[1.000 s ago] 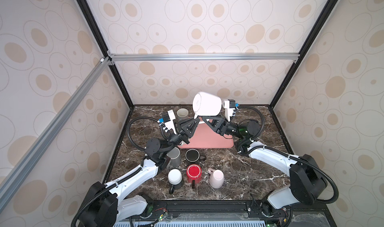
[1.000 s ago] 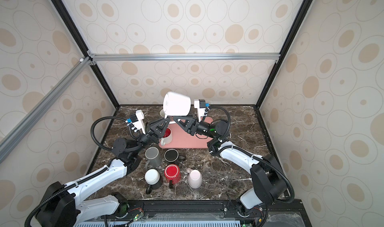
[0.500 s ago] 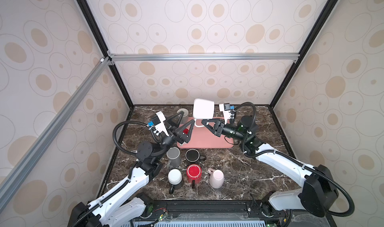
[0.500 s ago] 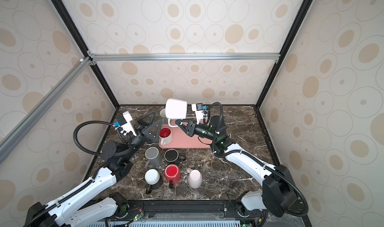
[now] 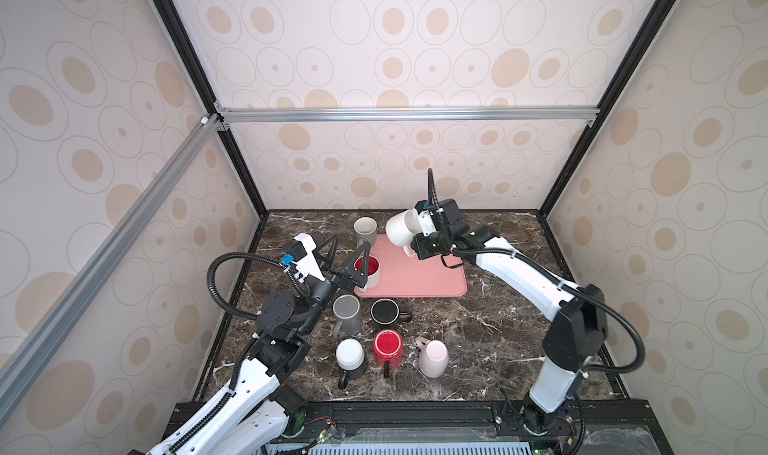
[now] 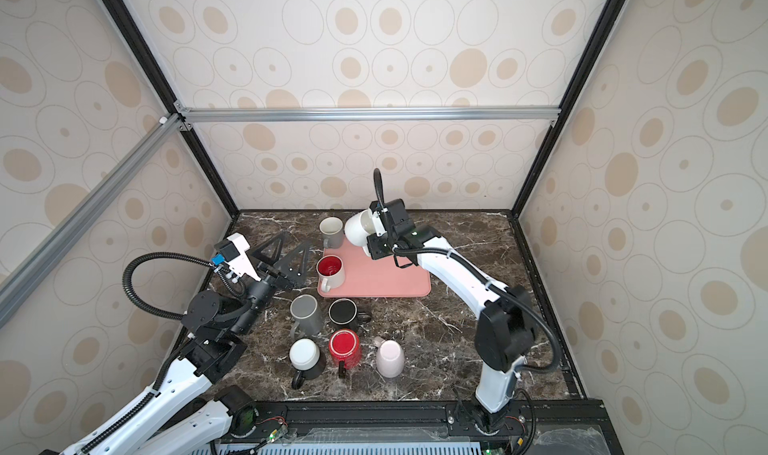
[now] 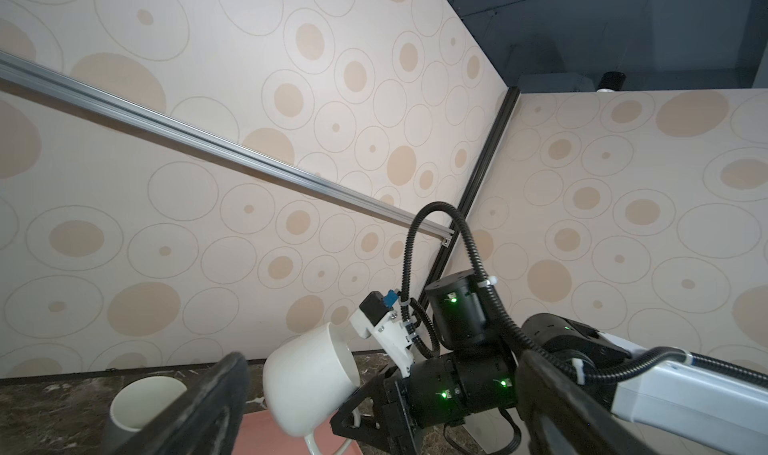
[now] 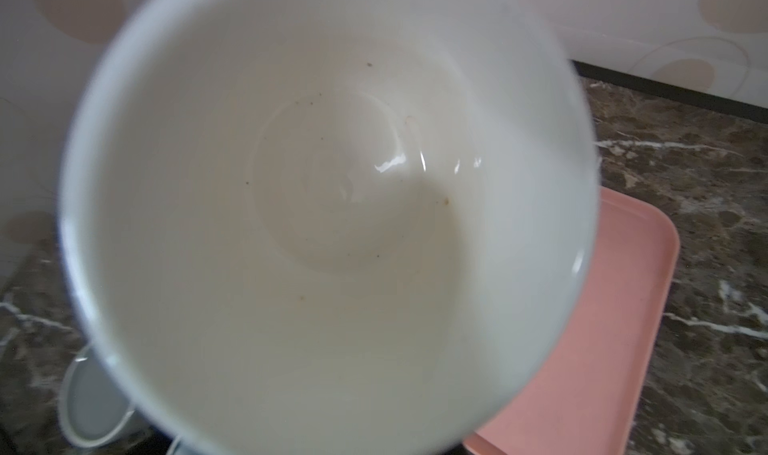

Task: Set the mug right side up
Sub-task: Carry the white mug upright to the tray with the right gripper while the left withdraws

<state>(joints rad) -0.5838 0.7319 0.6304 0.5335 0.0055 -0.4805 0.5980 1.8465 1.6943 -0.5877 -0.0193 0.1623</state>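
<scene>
In a top view I see the white mug (image 6: 358, 229) tipped on its side in my right gripper (image 6: 369, 247), pinched at the handle, above the back edge of the pink tray (image 6: 382, 282). My left gripper (image 6: 296, 241) gapes wide near the tray's left edge.

Plain white mug (image 5: 399, 232). Pink tray (image 5: 419, 282). Dark brown marble worktop (image 5: 498, 332), white veins. Cream walls (image 5: 415, 37), beige ovals, thin grey rings. One red mug (image 5: 387, 345) near worktop's front edge.
</scene>
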